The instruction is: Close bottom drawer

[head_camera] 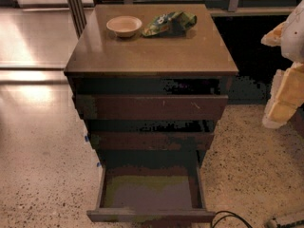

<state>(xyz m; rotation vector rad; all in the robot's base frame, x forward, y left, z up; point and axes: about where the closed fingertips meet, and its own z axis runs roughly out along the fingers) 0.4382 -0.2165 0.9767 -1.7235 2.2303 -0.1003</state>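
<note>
The brown wooden cabinet (151, 51) stands in the middle of the camera view. Its bottom drawer (151, 216) is pulled far out toward me, showing a shallow box with a grey-green floor (149, 191) and nothing in it. The middle drawer front (152, 140) and the top drawer front (152, 107) with pale scratch marks sit a little out from the cabinet body. My gripper (287, 80) shows as a white and yellowish shape at the right edge, level with the top drawer, well apart from the cabinet and high above the bottom drawer.
A pale bowl (124, 25) and a green snack bag (170, 23) lie on the cabinet top. A black cable (228, 218) loops on the speckled floor at the lower right. A metal post (76, 8) stands behind the cabinet's left.
</note>
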